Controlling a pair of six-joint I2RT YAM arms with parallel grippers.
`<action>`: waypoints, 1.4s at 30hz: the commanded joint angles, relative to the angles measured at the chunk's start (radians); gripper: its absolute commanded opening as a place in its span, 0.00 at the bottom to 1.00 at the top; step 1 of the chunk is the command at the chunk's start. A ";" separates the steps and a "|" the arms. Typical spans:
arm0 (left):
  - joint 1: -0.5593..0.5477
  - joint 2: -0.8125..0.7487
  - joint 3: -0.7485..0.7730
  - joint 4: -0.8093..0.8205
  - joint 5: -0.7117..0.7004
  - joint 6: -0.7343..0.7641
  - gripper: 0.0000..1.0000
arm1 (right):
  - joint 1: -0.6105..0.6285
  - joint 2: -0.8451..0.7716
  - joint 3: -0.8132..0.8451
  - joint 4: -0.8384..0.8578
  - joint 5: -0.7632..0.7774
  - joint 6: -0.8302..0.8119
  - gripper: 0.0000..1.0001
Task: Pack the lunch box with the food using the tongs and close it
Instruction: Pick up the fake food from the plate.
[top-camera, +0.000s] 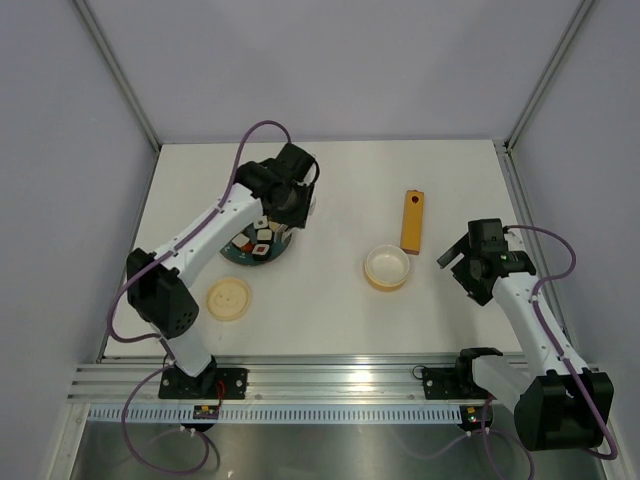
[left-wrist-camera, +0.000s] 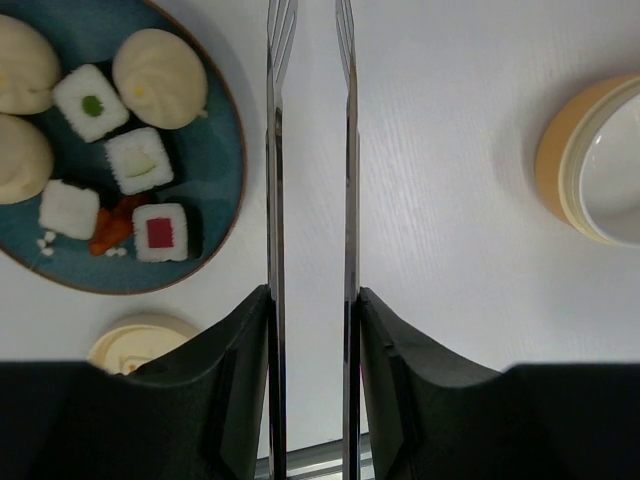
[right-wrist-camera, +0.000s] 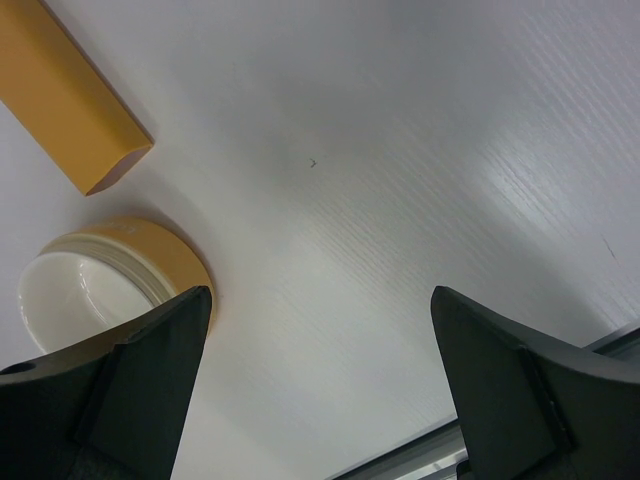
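My left gripper (left-wrist-camera: 312, 300) is part open, holding the silvery tongs (left-wrist-camera: 277, 150), one finger pressing on each arm. The two arms stand apart with nothing between them, and their tips reach past the top of the left wrist view, beside the plate. The food, pale buns (left-wrist-camera: 160, 78), lies on the dark teal plate (left-wrist-camera: 215, 190) among sushi pieces (left-wrist-camera: 160, 232). The lunch box (top-camera: 387, 268) stands empty mid-table, also at the right of the left wrist view (left-wrist-camera: 590, 160). Its lid (top-camera: 229, 298) lies flat near the left arm. My right gripper (right-wrist-camera: 320, 300) is open, just right of the lunch box (right-wrist-camera: 100, 275).
A long orange block (top-camera: 412, 220) lies just behind the lunch box. My left gripper (top-camera: 290, 200) hovers over the plate's (top-camera: 240, 255) far edge. The metal rail (top-camera: 340, 380) runs along the table's near edge, and white walls enclose the table.
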 joint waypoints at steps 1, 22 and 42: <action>0.060 -0.107 -0.005 -0.039 -0.019 0.016 0.41 | 0.000 -0.003 0.053 -0.007 -0.007 -0.031 1.00; 0.232 -0.195 -0.198 0.045 0.087 -0.054 0.52 | -0.001 0.046 0.085 -0.019 -0.036 -0.088 0.99; 0.261 -0.146 -0.272 0.127 0.075 -0.068 0.51 | 0.000 0.051 0.047 -0.007 -0.047 -0.088 1.00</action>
